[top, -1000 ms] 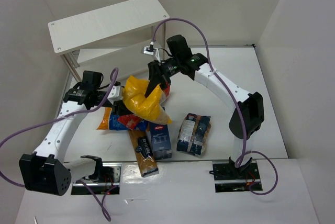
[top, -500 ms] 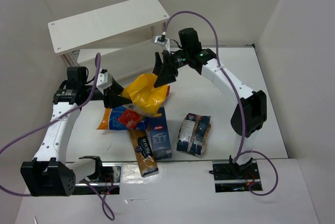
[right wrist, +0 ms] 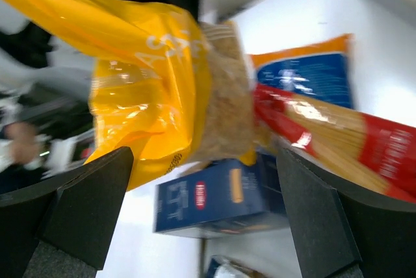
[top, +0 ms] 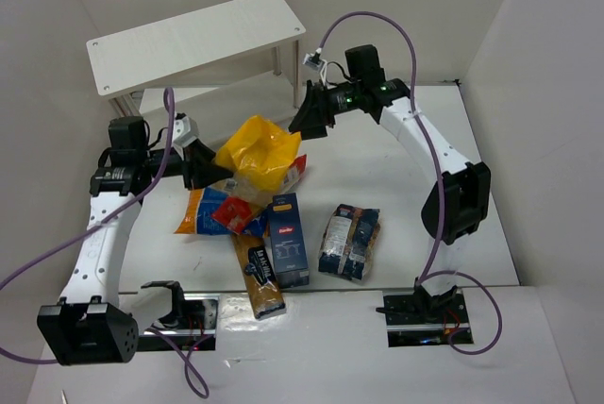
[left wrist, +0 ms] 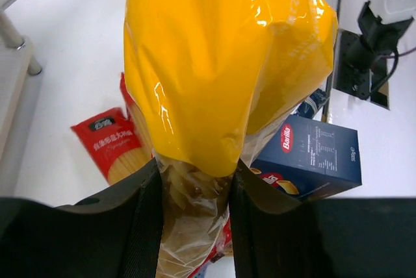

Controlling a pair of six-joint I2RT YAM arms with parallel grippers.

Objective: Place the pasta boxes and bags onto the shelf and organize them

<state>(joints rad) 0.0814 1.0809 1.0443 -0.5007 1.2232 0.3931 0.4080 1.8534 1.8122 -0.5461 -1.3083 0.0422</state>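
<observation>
Right gripper [top: 302, 122] withdrawn; yellow bag [top: 257, 151] apparently points rightward.

From high over the near edge we look steeply down on the whole table [top: 368, 177], with the shelf [top: 189, 41] at its far left. Our left wrist view sits tight against the yellow bag [left wrist: 221, 63], while the blurred right wrist view faces that bag from slightly farther off. All three views share it and the dark blue box [left wrist: 312, 154].
</observation>
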